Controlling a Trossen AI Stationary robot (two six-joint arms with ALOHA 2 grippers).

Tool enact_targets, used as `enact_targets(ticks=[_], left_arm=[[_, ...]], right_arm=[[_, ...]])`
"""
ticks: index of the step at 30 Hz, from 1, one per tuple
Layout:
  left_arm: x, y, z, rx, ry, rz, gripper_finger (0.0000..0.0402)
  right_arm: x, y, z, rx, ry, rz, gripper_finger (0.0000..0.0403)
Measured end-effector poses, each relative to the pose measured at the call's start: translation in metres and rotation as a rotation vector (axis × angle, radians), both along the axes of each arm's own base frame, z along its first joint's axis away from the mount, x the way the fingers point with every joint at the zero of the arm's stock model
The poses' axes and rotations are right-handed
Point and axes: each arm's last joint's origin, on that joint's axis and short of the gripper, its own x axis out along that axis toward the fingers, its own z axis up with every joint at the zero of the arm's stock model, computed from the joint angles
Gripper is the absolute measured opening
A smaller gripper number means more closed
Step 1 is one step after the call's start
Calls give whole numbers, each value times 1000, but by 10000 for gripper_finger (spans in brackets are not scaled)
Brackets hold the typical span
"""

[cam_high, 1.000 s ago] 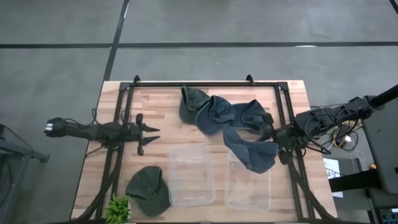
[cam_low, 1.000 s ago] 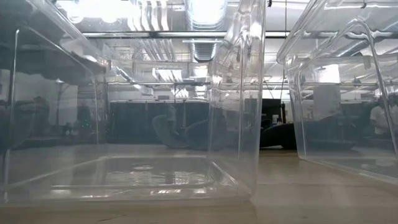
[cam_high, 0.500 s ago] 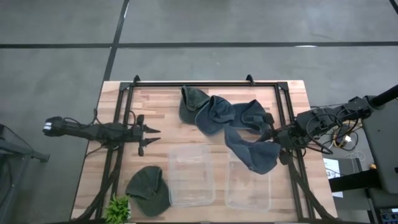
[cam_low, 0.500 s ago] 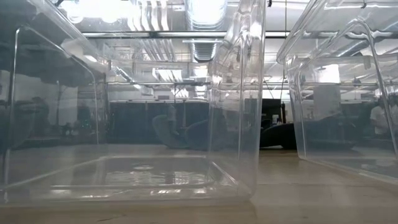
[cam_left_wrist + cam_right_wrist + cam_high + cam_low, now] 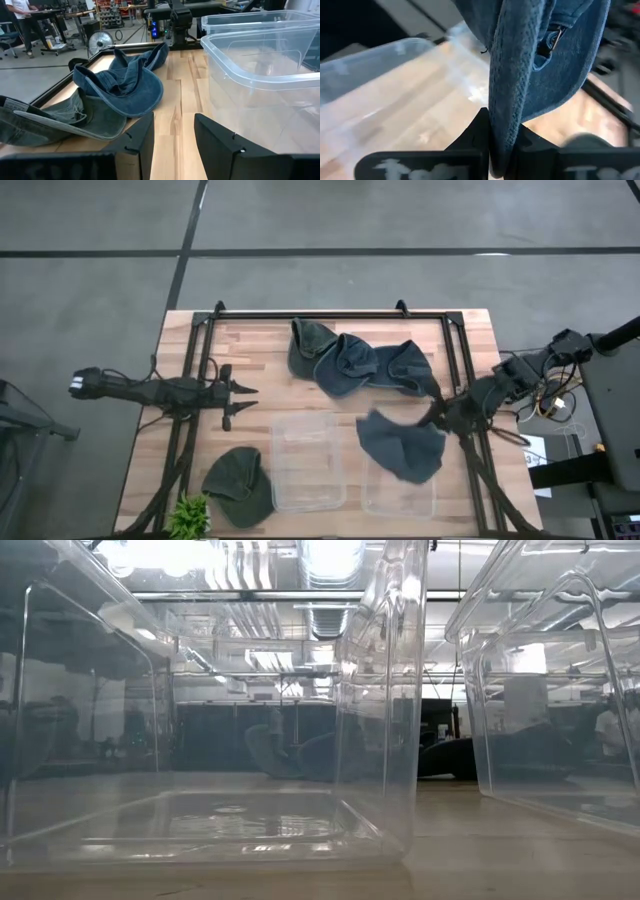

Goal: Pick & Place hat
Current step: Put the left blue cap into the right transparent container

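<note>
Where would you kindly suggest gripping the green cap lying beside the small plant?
Probably the brim edge of the green cap, approached from above on the side facing the left pincer. The cap lies flat and apart from the clear bin, so its thin rim should pinch more easily than the crown.

You are looking at a workshop or robotics lab. A wooden table stands on a grey concrete floor. Beyond it, the left wrist view shows a floor fan, cluttered workbenches and a person. Exposed ceiling ducts run overhead.
</note>
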Motion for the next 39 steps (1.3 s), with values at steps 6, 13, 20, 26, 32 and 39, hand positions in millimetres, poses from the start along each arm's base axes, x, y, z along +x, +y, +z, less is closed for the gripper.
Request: enact_targets(ticks=[6, 13, 20, 26, 32, 39], left_arm=[[0, 0, 0, 0, 1, 0, 133], [0, 0, 0, 0, 2, 0, 133], [0, 0, 0, 0, 2, 0, 133], [0, 0, 0, 1, 3, 0, 133], [0, 0, 0, 0, 3, 0, 133], [0, 0, 0, 1, 3, 0, 133]], right_arm=[[2, 30, -25, -309, 82, 30, 11], [4, 51, -54, -574, 198, 35, 11], [2, 55, -72, -767, 327, -41, 11], [11, 66, -73, -726, 357, -105, 21], [25, 79, -64, -680, 349, -234, 53], [30, 86, -68, -700, 372, -313, 102]])
